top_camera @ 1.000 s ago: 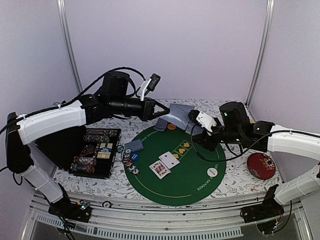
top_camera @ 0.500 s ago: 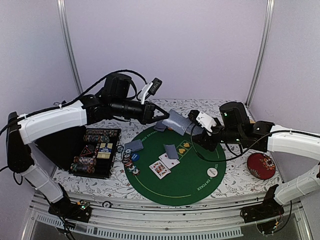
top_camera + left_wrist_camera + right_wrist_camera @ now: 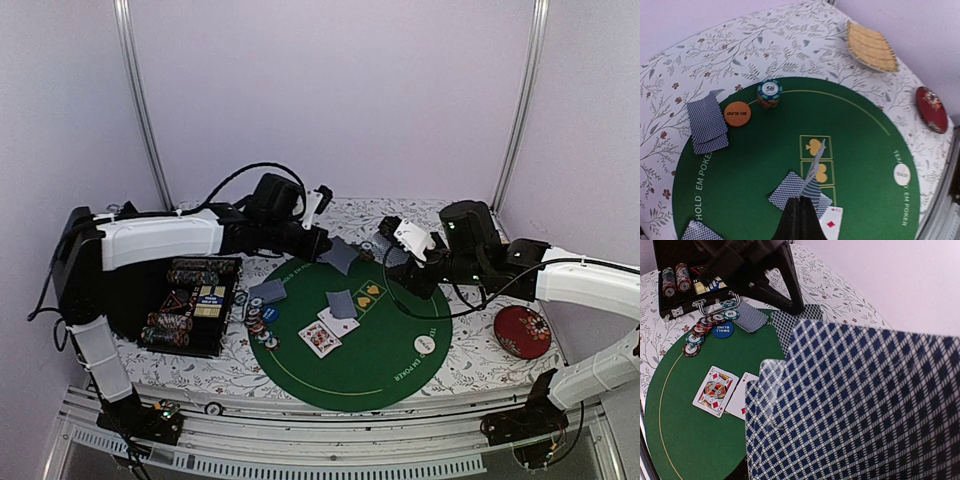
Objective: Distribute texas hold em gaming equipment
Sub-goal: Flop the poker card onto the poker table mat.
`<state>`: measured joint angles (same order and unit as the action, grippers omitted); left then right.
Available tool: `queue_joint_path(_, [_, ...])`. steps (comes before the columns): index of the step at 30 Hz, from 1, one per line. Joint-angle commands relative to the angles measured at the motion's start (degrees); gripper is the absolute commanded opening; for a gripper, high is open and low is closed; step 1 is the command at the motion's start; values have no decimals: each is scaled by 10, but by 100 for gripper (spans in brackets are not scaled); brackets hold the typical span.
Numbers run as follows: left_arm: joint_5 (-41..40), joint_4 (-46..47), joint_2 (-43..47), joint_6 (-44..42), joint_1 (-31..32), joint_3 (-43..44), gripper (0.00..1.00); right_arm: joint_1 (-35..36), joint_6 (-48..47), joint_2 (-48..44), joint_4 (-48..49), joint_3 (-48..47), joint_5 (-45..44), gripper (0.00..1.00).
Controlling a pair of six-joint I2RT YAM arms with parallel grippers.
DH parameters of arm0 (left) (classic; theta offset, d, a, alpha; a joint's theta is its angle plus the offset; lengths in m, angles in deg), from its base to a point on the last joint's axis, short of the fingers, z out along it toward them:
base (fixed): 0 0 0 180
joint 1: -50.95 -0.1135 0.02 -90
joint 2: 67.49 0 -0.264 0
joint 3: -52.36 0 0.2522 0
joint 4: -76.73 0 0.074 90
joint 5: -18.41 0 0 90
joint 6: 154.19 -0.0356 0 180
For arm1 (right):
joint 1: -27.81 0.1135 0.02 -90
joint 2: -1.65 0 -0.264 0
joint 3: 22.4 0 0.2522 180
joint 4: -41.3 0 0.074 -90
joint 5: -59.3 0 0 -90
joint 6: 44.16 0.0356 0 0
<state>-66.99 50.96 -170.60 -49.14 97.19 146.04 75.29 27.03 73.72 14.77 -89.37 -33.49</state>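
My left gripper [image 3: 328, 246] is shut on one grey-blue-backed playing card [image 3: 341, 256], held above the far rim of the green mat; in the left wrist view the card [image 3: 814, 167] shows edge-on from the black fingertips [image 3: 796, 210]. My right gripper [image 3: 392, 250] holds the rest of the deck [image 3: 373, 246], whose backs [image 3: 855, 405] fill the right wrist view and hide the fingers. Several face-down cards [image 3: 342, 302] and two face-up cards [image 3: 328, 330] lie on the mat. Chips [image 3: 258, 322], a blue disc [image 3: 270, 313], a white disc [image 3: 425, 344] and an orange disc [image 3: 737, 113] lie on it too.
The round green mat [image 3: 385, 365] covers the middle of the flowered table. A black case of chips [image 3: 195, 300] stands open at the left. A red dish [image 3: 522, 330] sits at the right. A yellow ribbed dish [image 3: 871, 47] lies beyond the mat.
A face-down card came to lie on the mat beside the face-up pair. The left arm then moved lower with another card. The right arm barely moved.
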Motion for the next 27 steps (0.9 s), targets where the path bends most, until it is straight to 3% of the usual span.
queue_joint_path(1, [-69, -39, -51, -24, 3, 41, 0, -8, 15, -11, -16, -13, -18, 44])
queue_joint_path(7, [-134, -38, -67, -31, 1, 28, 0, -9, 18, -17, -12, -5, -8, 44])
queue_joint_path(17, [-380, -89, -126, -114, 28, 60, 0, -9, 15, -11, -9, -7, 3, 44])
queue_joint_path(23, [-415, -98, -166, -144, 59, 68, 0, -8, 16, -8, -8, -7, 7, 44])
queue_joint_path(27, [-484, -103, -198, -176, 81, 81, 0, -9, 18, -8, -8, -9, 10, 44])
